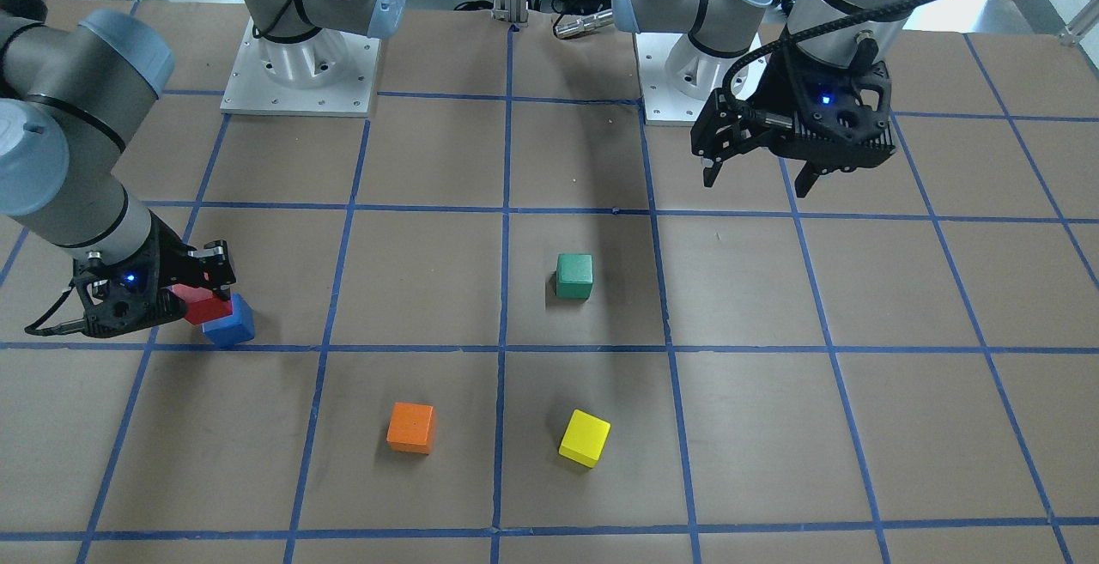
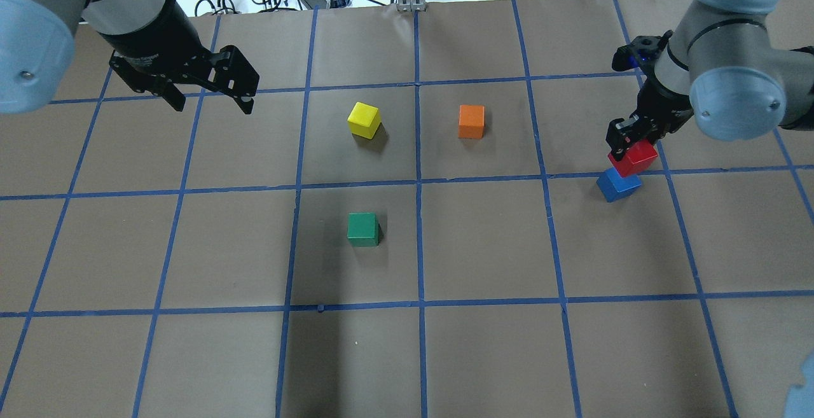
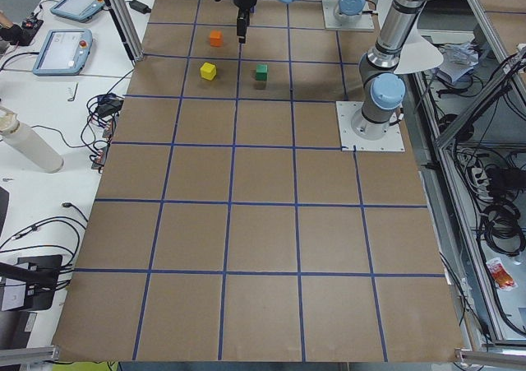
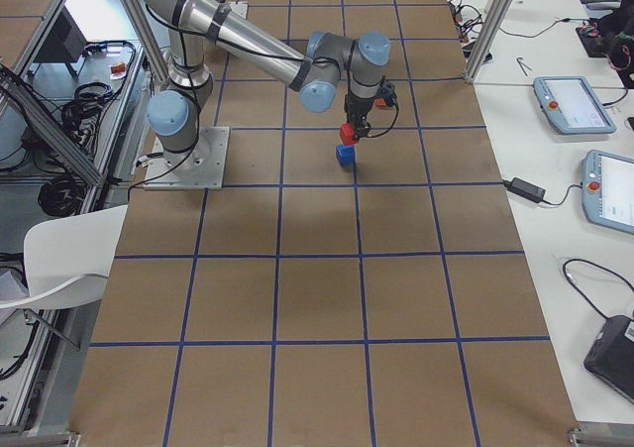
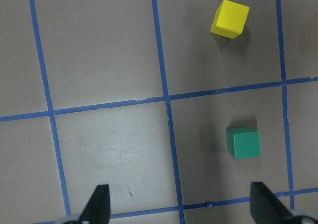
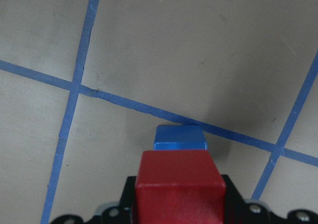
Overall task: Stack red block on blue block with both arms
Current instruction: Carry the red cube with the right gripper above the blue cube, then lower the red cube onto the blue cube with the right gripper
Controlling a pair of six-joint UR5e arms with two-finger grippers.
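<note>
My right gripper (image 2: 627,146) is shut on the red block (image 2: 633,158) and holds it over the blue block (image 2: 618,185), near the table's right side. The red block (image 1: 203,306) sits a little off-centre from the blue block (image 1: 230,324); I cannot tell whether they touch. In the right wrist view the red block (image 6: 180,182) fills the bottom and the blue block (image 6: 179,137) shows just beyond it. My left gripper (image 2: 213,104) is open and empty, hovering high over the table's far left; it also shows in the front view (image 1: 755,176).
A green cube (image 2: 363,229) stands near the table's middle. A yellow cube (image 2: 364,119) and an orange cube (image 2: 471,121) stand farther from the robot. The green cube (image 5: 243,142) and the yellow cube (image 5: 229,19) lie below the left gripper's camera. The arm bases (image 1: 300,66) stand at the robot's edge.
</note>
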